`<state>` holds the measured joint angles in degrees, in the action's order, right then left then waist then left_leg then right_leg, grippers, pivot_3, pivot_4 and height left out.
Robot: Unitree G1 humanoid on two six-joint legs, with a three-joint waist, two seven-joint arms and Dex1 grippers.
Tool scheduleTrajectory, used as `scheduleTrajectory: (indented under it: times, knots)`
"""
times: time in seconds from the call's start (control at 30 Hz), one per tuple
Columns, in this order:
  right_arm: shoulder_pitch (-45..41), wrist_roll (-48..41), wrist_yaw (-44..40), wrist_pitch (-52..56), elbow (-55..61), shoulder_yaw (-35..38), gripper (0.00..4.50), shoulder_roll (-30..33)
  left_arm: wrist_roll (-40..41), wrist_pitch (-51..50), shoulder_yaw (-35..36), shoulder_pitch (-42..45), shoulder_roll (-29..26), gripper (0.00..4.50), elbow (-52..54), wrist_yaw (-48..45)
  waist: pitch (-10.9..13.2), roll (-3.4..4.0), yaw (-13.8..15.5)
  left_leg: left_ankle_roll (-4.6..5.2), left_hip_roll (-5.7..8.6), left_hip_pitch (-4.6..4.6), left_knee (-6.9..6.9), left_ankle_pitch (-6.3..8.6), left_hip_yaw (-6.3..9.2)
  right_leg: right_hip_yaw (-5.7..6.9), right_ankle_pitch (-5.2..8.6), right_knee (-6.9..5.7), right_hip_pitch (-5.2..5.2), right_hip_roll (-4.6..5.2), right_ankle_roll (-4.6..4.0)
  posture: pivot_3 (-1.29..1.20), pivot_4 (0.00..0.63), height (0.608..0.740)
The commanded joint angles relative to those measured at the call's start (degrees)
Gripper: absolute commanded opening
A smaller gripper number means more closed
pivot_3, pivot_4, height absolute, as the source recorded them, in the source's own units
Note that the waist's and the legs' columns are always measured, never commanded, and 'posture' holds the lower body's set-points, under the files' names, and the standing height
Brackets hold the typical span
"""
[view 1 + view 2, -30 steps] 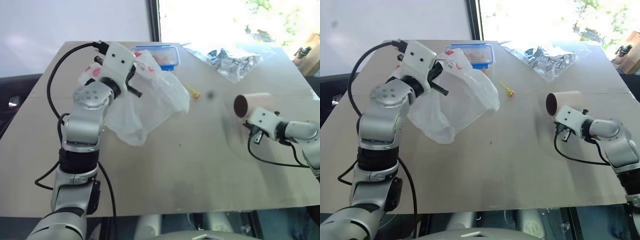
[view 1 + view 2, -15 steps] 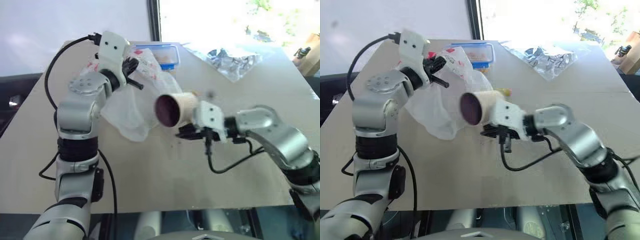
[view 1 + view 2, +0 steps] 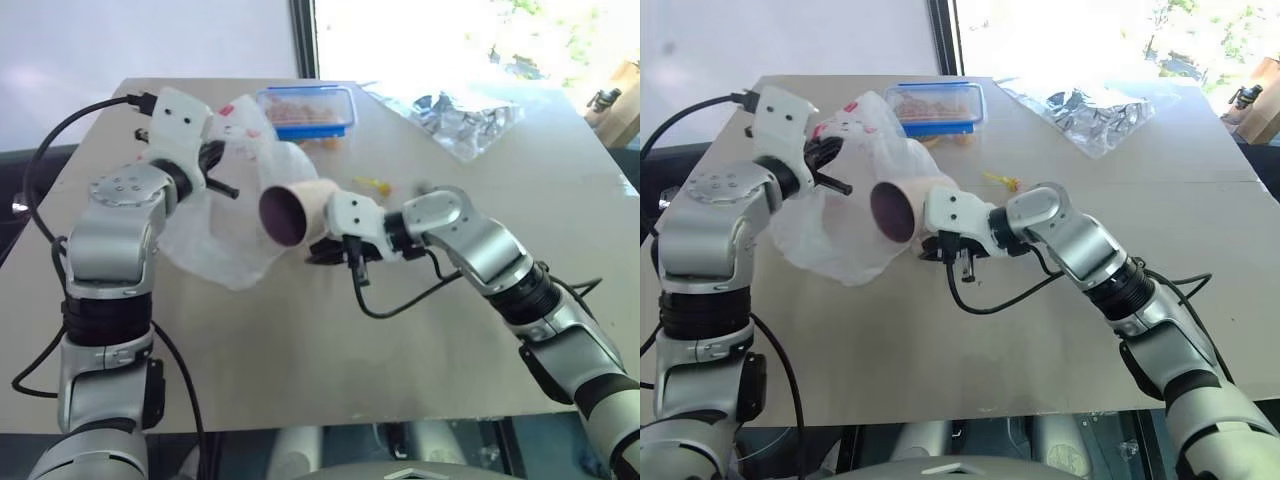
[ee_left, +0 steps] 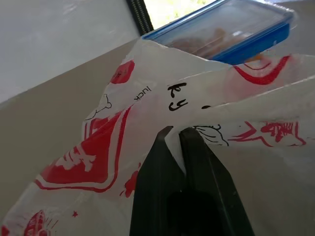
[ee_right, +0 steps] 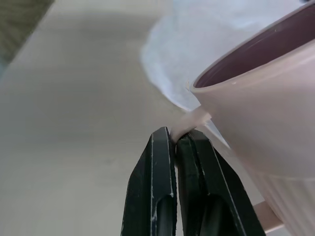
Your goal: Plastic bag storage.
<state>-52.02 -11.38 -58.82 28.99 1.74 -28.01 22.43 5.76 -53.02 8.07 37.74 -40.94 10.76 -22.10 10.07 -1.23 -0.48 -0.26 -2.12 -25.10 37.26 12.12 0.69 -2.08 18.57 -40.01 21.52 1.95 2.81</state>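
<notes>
The large translucent white plastic bag with red print (image 3: 225, 215) hangs over the worktop's (image 3: 300, 340) far-left part, its top edge pinched in the clenched left gripper (image 4: 177, 132). Just beside it, the right gripper (image 5: 174, 135) grasps a pink cup's (image 3: 295, 208) handle.

The work surface is a flat, light tan table (image 3: 400, 360) with a faint seam running across its far half. Behind it on the left stands a plain white wall (image 3: 140, 40). A dark vertical frame (image 3: 303, 40) separates the wall from a window (image 3: 450, 35), which admits strong daylight; green foliage is visible outside. Dark flooring (image 3: 20, 170) lies beside the table.
</notes>
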Motion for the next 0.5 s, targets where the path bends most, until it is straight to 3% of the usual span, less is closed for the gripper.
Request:
scheduleTrajectory:
  times: [0.03,0.23,0.37,0.5]
  knots:
    - [-3.7,4.9,3.8,-5.5,-7.4,5.1,0.05,2.8,-1.5,-2.5,2.2,-0.5,-0.8,0.0,3.1,2.8,0.0,-0.01,0.1,0.01,0.01,0.0,0.04,0.0,-0.01,0.0,0.0,0.01,-0.02,0.01,0.0,0.0,0.15,0.74]
    - [-15.7,11.3,13.2,-17.7,-38.6,7.7,0.05,-2.6,-1.3,-5.1,1.6,-0.3,1.4,0.0,7.1,4.8,0.0,-0.04,-0.7,0.0,0.0,0.08,0.0,-0.01,-0.08,-0.07,-0.01,-0.23,0.06,-0.12,-0.02,0.0,0.15,0.74]
    - [-24.2,9.3,19.3,-25.4,-61.7,14.9,0.05,-10.7,-0.8,-8.0,1.3,0.0,3.4,0.0,12.1,5.9,0.0,-0.04,-1.8,-0.16,-0.04,0.14,-0.21,-0.1,-0.26,-0.31,-0.01,-0.2,0.16,-0.17,-0.02,0.0,0.15,0.74]
    - [-26.8,8.9,17.1,-28.3,-71.6,19.0,0.05,-15.0,-0.9,-10.2,2.0,-0.7,4.2,0.0,15.8,6.5,0.0,-0.04,-2.0,-0.18,-0.06,0.14,-0.44,-0.1,-0.35,-0.37,-0.01,0.04,0.18,-0.12,-0.03,0.0,0.15,0.74]
